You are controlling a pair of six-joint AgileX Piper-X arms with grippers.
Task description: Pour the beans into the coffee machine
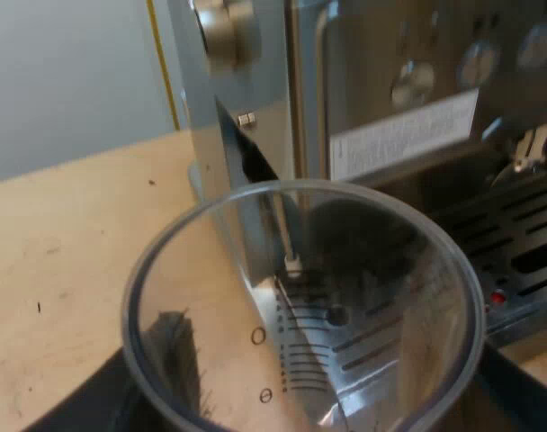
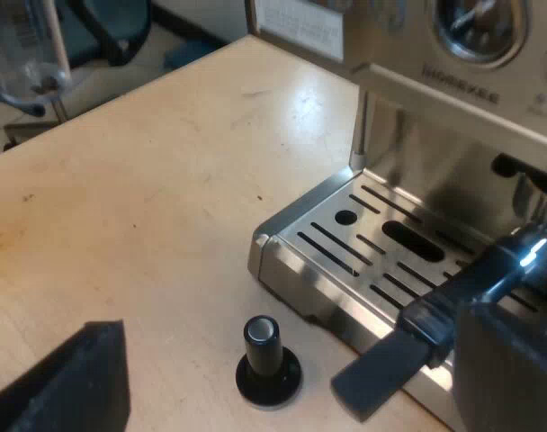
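**Left wrist view**
- left gripper point(image 1: 300, 394): black fingers clamped on opposite sides of the clear round measuring glass point(image 1: 300, 306), low on its wall
- measuring glass: mouth faces the camera, printed scale on its wall, the table and tray show through it
- brushed-steel espresso machine point(image 1: 381, 54): at 12 to 1 o'clock off the gripper, near the glass
- slotted steel drip tray point(image 1: 516, 234): at the machine's foot, just past the glass rim
- pale wooden table point(image 1: 67, 234): under it all

**Right wrist view**
- right gripper point(image 2: 224, 360): fingers spread apart, gripping nothing
- tamper with a black knob and round black base point(image 2: 269, 360): upright on the table at 12 o'clock off the gripper, just beside the tray's corner, touching neither finger
- drip tray point(image 2: 372, 243): at 1 o'clock, under the machine's front
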